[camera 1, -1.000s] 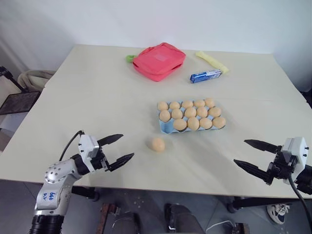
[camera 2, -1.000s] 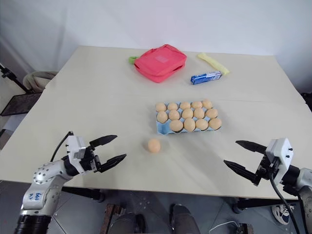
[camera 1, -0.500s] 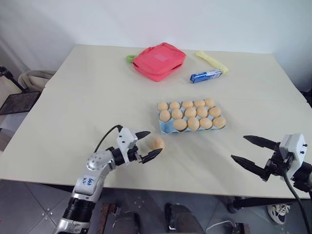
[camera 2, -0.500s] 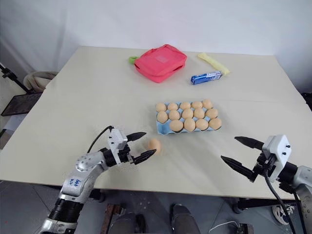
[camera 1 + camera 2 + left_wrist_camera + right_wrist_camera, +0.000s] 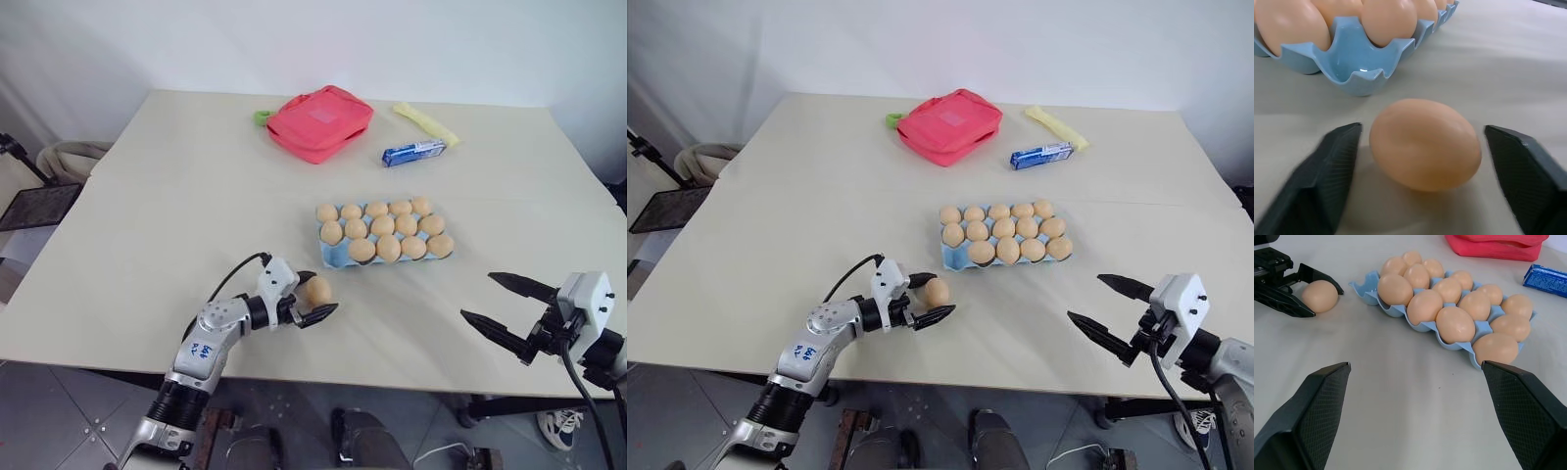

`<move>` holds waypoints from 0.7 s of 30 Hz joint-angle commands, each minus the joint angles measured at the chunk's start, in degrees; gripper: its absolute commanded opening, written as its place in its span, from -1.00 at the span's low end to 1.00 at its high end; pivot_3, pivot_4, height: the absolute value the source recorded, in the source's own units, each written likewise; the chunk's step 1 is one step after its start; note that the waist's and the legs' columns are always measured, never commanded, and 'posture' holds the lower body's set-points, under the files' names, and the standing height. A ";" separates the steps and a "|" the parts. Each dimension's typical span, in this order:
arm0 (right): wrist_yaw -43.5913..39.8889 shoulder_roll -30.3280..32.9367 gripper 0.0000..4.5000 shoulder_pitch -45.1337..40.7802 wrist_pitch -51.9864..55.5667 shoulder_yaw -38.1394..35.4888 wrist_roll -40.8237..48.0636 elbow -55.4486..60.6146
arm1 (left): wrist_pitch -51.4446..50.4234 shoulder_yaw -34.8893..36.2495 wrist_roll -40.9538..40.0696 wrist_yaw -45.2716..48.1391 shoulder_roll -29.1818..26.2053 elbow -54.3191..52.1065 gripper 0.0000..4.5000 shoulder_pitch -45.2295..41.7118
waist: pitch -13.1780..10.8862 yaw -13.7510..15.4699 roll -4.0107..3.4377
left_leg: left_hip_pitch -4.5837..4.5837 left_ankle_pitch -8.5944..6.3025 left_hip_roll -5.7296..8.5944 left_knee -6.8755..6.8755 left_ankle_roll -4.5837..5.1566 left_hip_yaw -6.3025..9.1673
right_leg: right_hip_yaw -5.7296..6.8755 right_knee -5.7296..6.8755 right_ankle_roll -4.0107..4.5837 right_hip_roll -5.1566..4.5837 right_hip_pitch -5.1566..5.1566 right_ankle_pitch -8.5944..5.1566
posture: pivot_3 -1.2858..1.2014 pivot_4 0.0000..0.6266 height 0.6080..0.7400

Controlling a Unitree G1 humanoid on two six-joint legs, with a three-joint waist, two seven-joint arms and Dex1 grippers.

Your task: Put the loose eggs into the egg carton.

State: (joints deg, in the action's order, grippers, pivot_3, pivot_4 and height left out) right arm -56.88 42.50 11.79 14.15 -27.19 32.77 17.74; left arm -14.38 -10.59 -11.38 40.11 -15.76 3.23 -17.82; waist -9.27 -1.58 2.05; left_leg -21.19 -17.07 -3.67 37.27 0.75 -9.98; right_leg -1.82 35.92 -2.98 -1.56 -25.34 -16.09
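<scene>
Left wrist view: my left claw (image 5: 1420, 161) has a black finger on each side of the loose egg (image 5: 1425, 143), which lies on the table (image 5: 1508, 63); a sliver of table shows between each finger and the shell, so the fingers are spread and not pinching it.

Head views, near edge: my right claw (image 5: 1110, 310) hangs over the table's near right edge, fingers spread wide, nothing between them, well apart from the egg.

Loose egg: just off the near left corner of the egg carton (image 5: 331, 257), close to it but not touching.

Egg carton: a light blue tray in the middle of the table, three rows of tan eggs (image 5: 1455, 324); the near left corner cup (image 5: 1354, 68) stands empty.

Farther back: a blue-and-white packet (image 5: 413, 152) lies beyond the carton, with a pale yellow wrapped item (image 5: 425, 122) just behind it.

Far side: a red pouch (image 5: 320, 121) sits left of the packet, a bit of green (image 5: 261, 117) showing at its left edge.
</scene>
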 commanded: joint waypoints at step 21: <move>2.23 -0.84 1.00 -0.93 -0.97 1.90 -0.42 0.27 | 3.44 6.18 -3.85 0.00 3.91 5.20 0.16 -14.66 | 0.00 0.12 0.00 | 0.00 0.02 0.08 0.12 0.05 0.07 | -0.01 -0.02 -0.13 0.01 0.11 0.07 | 0.03 -0.52 1.00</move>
State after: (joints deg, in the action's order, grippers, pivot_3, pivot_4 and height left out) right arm -55.20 41.97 11.09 13.91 -24.92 32.21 17.53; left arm -12.70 -4.25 -16.05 40.46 -12.30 6.57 -31.74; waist -9.27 -1.46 2.05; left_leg -21.17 -17.05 -3.57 37.40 0.81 -9.91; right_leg -1.83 35.89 -3.13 -1.56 -25.19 -16.01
